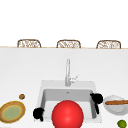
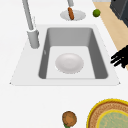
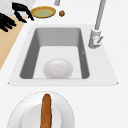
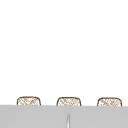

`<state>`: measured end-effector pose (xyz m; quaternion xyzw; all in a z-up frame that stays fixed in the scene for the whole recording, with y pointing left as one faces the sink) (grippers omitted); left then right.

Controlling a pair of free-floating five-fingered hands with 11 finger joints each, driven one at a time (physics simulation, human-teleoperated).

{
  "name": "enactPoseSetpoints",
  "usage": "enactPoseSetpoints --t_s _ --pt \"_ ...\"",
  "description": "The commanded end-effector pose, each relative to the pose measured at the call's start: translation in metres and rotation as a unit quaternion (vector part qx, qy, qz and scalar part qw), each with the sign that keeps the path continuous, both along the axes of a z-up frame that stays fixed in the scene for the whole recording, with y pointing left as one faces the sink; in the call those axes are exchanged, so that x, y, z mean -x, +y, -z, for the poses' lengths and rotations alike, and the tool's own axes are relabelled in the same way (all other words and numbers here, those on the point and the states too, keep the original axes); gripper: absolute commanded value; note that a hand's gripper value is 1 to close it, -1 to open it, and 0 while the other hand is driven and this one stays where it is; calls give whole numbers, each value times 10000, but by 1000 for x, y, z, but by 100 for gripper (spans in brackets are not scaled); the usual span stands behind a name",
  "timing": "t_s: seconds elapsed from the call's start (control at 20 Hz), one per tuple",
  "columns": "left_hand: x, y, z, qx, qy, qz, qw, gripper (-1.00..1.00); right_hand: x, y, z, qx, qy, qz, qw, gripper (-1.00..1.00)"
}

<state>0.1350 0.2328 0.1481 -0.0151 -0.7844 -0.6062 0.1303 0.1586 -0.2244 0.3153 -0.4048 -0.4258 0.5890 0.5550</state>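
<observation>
**Sink (image 1: 50, 83).** It lies between my two hands. Its raised rim is the main obstacle: in my judgement, a low sideways sweep by either hand would clip it.

**Red ball (image 1: 67, 114).** In the front view it sits low and central, between the hands and touching neither, and it hides the front of the basin. I cannot tell how deep it sits. Being round and smooth, it would likely roll off at a glancing touch or squirt out of a grasp placed off-centre.

**Plates and bowl.** A white plate (image 1: 112, 109) carrying a sausage (image 1: 116, 102) stands just beside my right hand. A backward brush could shove the plate or roll the sausage off it. A yellow plate (image 1: 12, 112) lies near my left hand and runs the same risk. A pale bowl (image 2: 69, 63) rests upright on the basin floor and could be struck by anything dropped in.

**Hands.** My left hand (image 1: 38, 113) hangs off the sink's front left corner. My right hand (image 1: 97, 98) is at the right rim. Both are released, with fingers loose, and neither holds anything.

**Small items.** A lime (image 1: 122, 123) and a small brown lump (image 1: 22, 96) lie on the counter. Both are easily knocked.
</observation>
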Motion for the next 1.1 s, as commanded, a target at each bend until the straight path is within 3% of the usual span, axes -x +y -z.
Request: enactPoseSetpoints --t_s 0.0,0.4,0.6,0.8,0.95,1.05 --pt "0 0 0 0 0 0 10000 0 30 7 6 109 82 -128 9998 -100" --pt "0 0 0 0 0 0 10000 0 63 8 18 17 304 -60 9995 -100" --pt "0 0 0 0 0 0 10000 0 59 10 19 -55 326 -61 9994 -100" --pt "0 0 0 0 0 0 10000 0 47 13 54 234 407 -158 9988 -100" --pt "0 0 0 0 0 0 10000 0 38 11 69 142 457 -129 9988 -100" --pt "0 0 0 0 0 0 10000 0 43 12 59 -4 328 -135 9994 -100"
